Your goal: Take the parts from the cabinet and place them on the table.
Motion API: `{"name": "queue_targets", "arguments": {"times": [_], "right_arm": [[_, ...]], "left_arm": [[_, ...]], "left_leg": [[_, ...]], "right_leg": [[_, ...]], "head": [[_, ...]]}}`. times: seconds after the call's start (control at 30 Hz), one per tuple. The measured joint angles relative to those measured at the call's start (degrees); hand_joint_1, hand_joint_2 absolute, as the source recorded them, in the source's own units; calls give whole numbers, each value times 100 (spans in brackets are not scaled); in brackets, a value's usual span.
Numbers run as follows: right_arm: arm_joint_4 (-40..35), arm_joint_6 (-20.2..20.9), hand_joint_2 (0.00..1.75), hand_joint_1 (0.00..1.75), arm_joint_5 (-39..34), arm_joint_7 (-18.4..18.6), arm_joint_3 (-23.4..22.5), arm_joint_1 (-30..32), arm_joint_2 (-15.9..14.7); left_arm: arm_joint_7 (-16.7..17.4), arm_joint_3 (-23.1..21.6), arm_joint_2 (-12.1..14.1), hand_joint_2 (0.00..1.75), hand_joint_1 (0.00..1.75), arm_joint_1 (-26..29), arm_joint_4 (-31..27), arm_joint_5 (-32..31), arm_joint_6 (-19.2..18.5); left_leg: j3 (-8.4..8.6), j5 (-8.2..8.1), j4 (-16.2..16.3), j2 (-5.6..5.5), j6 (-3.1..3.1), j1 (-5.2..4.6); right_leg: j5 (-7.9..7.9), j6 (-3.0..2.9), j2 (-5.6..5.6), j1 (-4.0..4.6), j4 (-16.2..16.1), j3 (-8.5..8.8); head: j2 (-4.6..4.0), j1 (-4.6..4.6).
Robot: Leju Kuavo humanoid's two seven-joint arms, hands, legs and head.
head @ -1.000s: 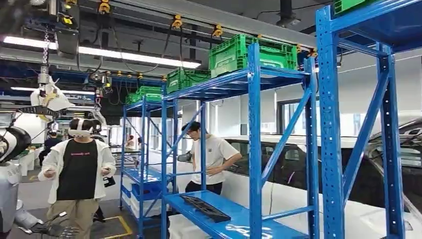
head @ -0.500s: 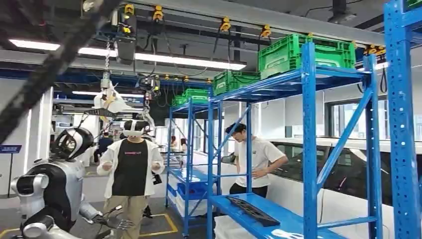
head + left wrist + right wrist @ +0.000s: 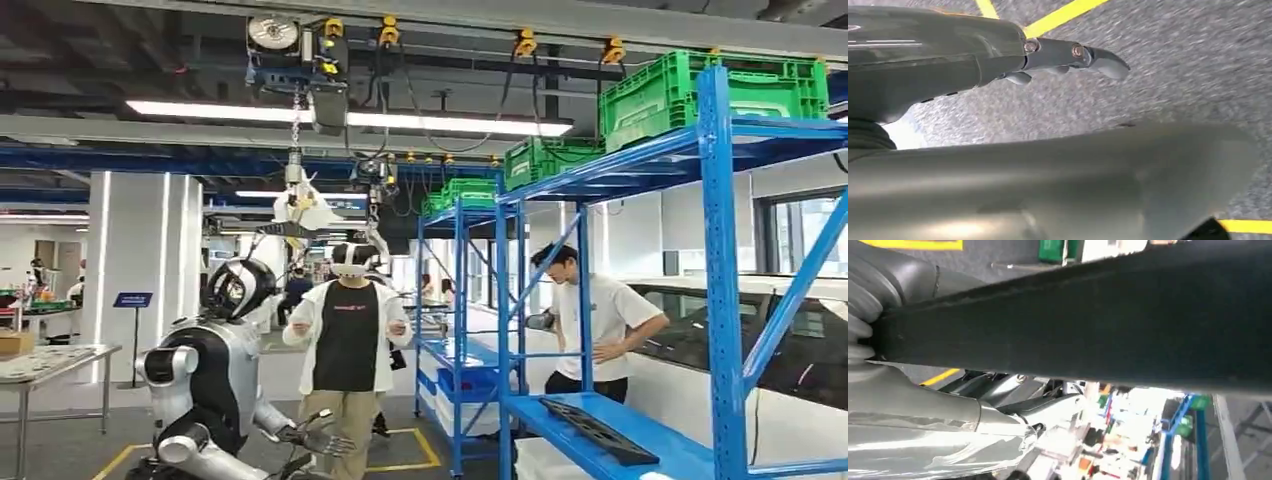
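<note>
My right hand (image 3: 948, 440) grips a long black part (image 3: 1088, 325). My left hand (image 3: 1058, 55) hangs empty, fingers extended. Ahead, another black part (image 3: 598, 432) lies on the blue cabinet (image 3: 720, 300).

A long, flat black plastic part (image 3: 600, 431) with a ribbed, slotted surface lies on the lower shelf of a blue steel cabinet rack (image 3: 722, 300), set diagonally. A second long, flat, matte black part (image 3: 1088, 320) is held in the right hand (image 3: 863, 315).
</note>
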Motion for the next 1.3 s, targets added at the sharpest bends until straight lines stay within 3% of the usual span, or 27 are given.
{"name": "queue_targets", "arguments": {"times": [0.03, 0.1, 0.17, 0.2, 0.27, 0.3, 0.33, 0.37, 0.4, 0.5, 0.53, 0.57, 0.6, 0.67, 0.7, 0.73, 0.8, 0.83, 0.87, 1.0, 1.03, 1.07, 1.1, 1.17, 1.2, 1.23, 1.3], "right_arm": [[7, 2, 175, 175, -9, 4, 35, -11, 33], [22, 4, 175, 175, -33, 2, 109, -27, 65], [68, 7, 175, 175, -68, 15, 166, 5, 65], [92, 13, 175, 175, -87, 15, 196, 21, 65], [120, 13, 175, 175, -112, 15, 234, 28, 63], [127, 13, 175, 175, -131, 13, 253, 27, 65], [129, 13, 175, 175, -144, 6, 262, 27, 65], [131, 11, 175, 175, -157, -7, 264, 26, 63], [136, 11, 175, 175, -168, -18, 269, 24, 59], [142, 13, 175, 175, -186, -22, 295, 24, 59], [142, 13, 175, 175, -208, -28, 295, 21, 59], [142, 13, 175, 175, -221, -37, 297, 22, 59], [146, 13, 175, 175, -238, -44, 297, 30, 48], [166, 15, 175, 175, -238, -42, 299, 50, 9], [173, 17, 175, 175, -240, -42, 299, 65, -2], [179, 24, 175, 175, -240, -44, 302, 70, -7], [177, 28, 175, 175, -243, -44, 301, 63, -7], [175, 28, 175, 175, -249, -46, 301, 61, -11], [173, 31, 175, 175, -258, -61, 302, 64, -26], [101, 61, 175, 175, -278, -105, 301, 116, -83], [61, 66, 175, 175, -280, -114, 304, 131, -79], [46, 66, 175, 175, -278, -116, 306, 146, -77], [39, 72, 175, 175, -280, -129, 308, 151, -77], [46, 74, 175, 175, -273, -129, 310, 199, -81], [46, 79, 175, 175, -275, -131, 312, 222, -81], [46, 94, 175, 175, -275, -131, 319, 239, -81], [48, 136, 175, 175, -282, -131, 332, 230, -79]], "left_arm": [[0, -4, -17, 0, 0, 8, 2, 9, -4], [4, -4, -26, 0, 0, -30, 0, 15, 0], [11, -4, -28, 0, 0, -48, 0, 42, -4], [15, -4, -31, 0, 0, -45, 0, 50, -4], [20, -4, -31, 0, 0, -12, 0, 57, -2], [20, -4, -28, 0, 0, -10, 0, 65, -2], [24, -4, -30, 0, 0, -19, 0, 66, -2], [28, -4, -50, 0, 0, -45, 0, 66, -4], [42, -4, -50, 0, 0, -64, 0, 68, -2], [59, -4, -50, 0, 0, -16, 0, 68, -4], [61, -4, -50, 0, 0, 0, 0, 74, -4], [66, -4, -50, 0, 0, -2, 0, 85, -2], [61, -4, -50, 0, 0, -22, 0, 94, -2], [61, -4, -50, 0, 0, -49, 0, 103, 0], [61, -4, -50, 0, 0, -48, 0, 109, 0], [61, -4, -52, 0, 0, -46, 0, 109, -2], [63, -4, -52, 0, 0, -40, 0, 109, 0], [61, -4, -57, 0, 0, -39, 0, 107, 0], [61, -4, -107, 0, 0, -52, 0, 100, 2], [55, -4, -103, 0, 0, -2, 2, 98, 59], [57, -4, -94, 0, 0, 10, 2, 90, 57], [61, -4, -101, 0, 0, 21, 0, 81, 57], [81, -4, -98, 0, 0, 0, 0, 59, 57], [114, -4, -96, 0, 0, -33, 0, 52, 63], [114, -4, -96, 0, 0, -31, 0, 52, 66], [114, -4, -96, 0, 0, -19, 0, 52, 66], [107, -4, -90, 0, 0, 12, 0, 57, 68]], "left_leg": [[-22, -99, 80, 205, -11, -16], [-354, -471, 756, 615, -75, 9], [-795, -779, 1626, 715, -138, 60], [-872, -762, 1767, 733, -163, 96], [-621, -422, 1278, 788, -219, 156], [-322, -143, 709, 872, -241, 175], [-39, 62, 201, 1072, -262, 179], [27, -44, 55, 1243, -253, 87], [4, -34, 64, 1167, -128, 109], [-30, -44, 74, 1002, -2, 69], [-18, -32, 59, 949, 38, 90], [-23, -32, 60, 909, 74, 86], [-25, -31, 60, 859, 106, 81], [-26, -31, 61, 710, 139, 46], [-21, -33, 62, 638, 148, 24], [-12, -33, 63, 557, 149, 4], [18, -33, 65, 408, 150, -24], [31, -38, 64, 340, 156, -28], [17, -37, 67, 279, 153, -24], [-58, 10, 63, 30, 67, 15], [-68, -28, 95, 42, 56, 17], [-110, -134, 212, 365, 28, -23], [-268, -342, 535, 548, -15, -12], [-715, -729, 1432, 685, -77, 46], [-858, -788, 1715, 713, -105, 78], [-852, -724, 1723, 738, -133, 116], [-467, -298, 1002, 812, -196, 178]], "right_leg": [[29, -27, -97, -17, -54, 38], [35, -50, -231, -19, -71, 54], [21, -49, -400, -10, -70, 50], [14, -39, -473, -11, -69, 53], [-13, 2, -585, -22, -60, 74], [-42, 37, -650, -36, -52, 98], [-74, 84, -707, -39, -38, 127], [-109, 140, -750, 15, -13, 123], [-119, 169, -786, 22, -10, 123], [-141, 245, -946, -7, -37, 175], [-223, 286, -817, -41, 10, 179], [-395, 274, -558, -45, 232, 80], [-617, 264, -423, -40, 635, -98], [-987, 239, -318, -18, 1606, -589], [-1001, 220, -303, -9, 1852, -736], [-861, 187, -291, 7, 1793, -752], [-332, 93, -213, 55, 1032, -464], [-26, 19, -25, 76, 517, -253], [61, -57, 266, 91, 239, -159], [33, -31, 98, 92, 83, -90], [73, -50, 8, 20, -9, -41], [77, -53, -62, 44, -45, -5], [73, -79, -146, 46, -46, 10], [59, -81, -329, 53, -44, 10], [50, -69, -404, 51, -43, 7], [39, -56, -470, 48, -42, 16], [2, -2, -591, 32, -27, 42]], "head": [[0, 0], [0, 0], [0, 0], [0, 2], [-2, 0], [-2, 0], [-2, 2], [-2, 2], [-2, 0], [-2, -2], [0, 2], [0, 0], [0, -2], [0, -2], [-2, -2], [0, -2], [0, -2], [-2, -2], [-2, 0], [0, -2], [0, -2], [0, -4], [0, -4], [0, -2], [0, -2], [0, -2], [0, -2]]}}
